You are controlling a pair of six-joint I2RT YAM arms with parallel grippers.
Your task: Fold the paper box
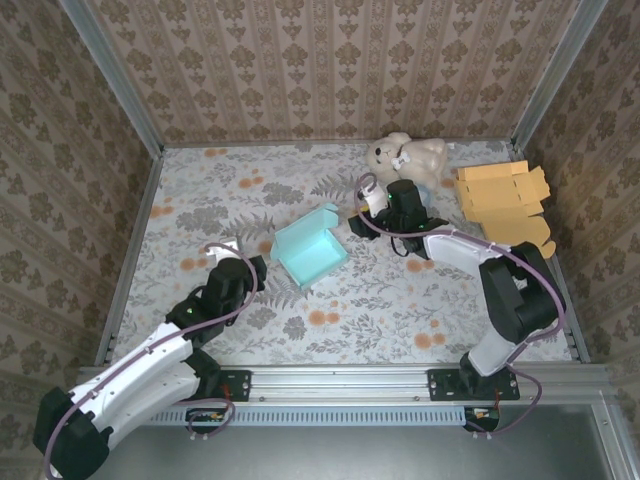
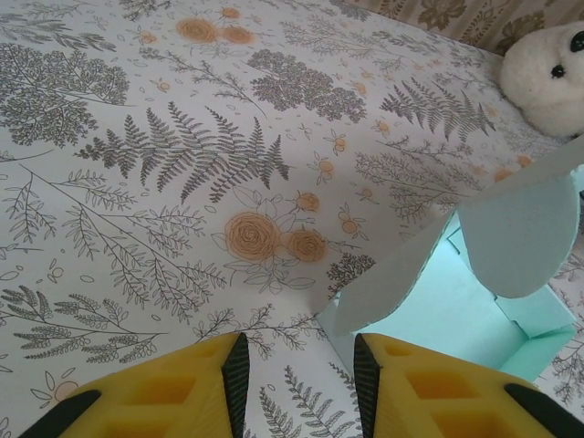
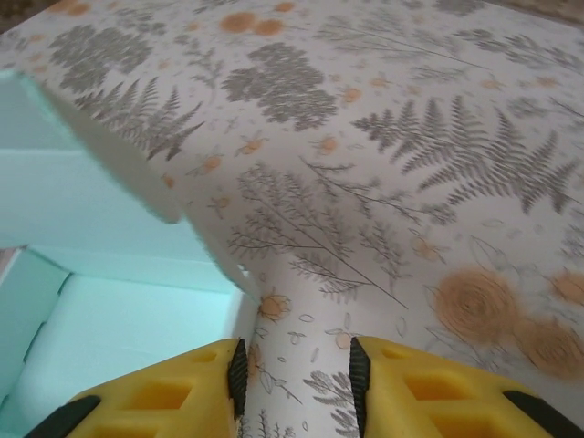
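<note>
Step in hand, my guess: closing up the half-built box, so both arms need to work opposite sides at once. Table (image 1: pixel 400 310) is slippery-looking print, and light card will likely skid if I push from one side only. Left gripper (image 2: pixel 297 351) sits just beside the box's near-left corner, fingers slightly apart, nothing between them, only tabletop in the gap. Right gripper (image 3: pixel 297 356) hangs at the opposite edge, fingers also a little apart and empty. Best bet: brace with one, fold with the other, catch a flap by its edge rather than its face, and press along the crease so the card doesn't buckle.

Teal paper box (image 1: pixel 310 250): mid-table, between the two grippers, turned at an angle, well apart from the plush bear (image 1: pixel 405 155) and orange flat card (image 1: pixel 500 195) at the far right. Base is formed, walls up, top open. Lid panel stands raised on one side. Rounded tuck flap (image 2: pixel 520 237) hangs loose over the interior. Side walls all stand upright, folded. Thin, pale, clean card.
</note>
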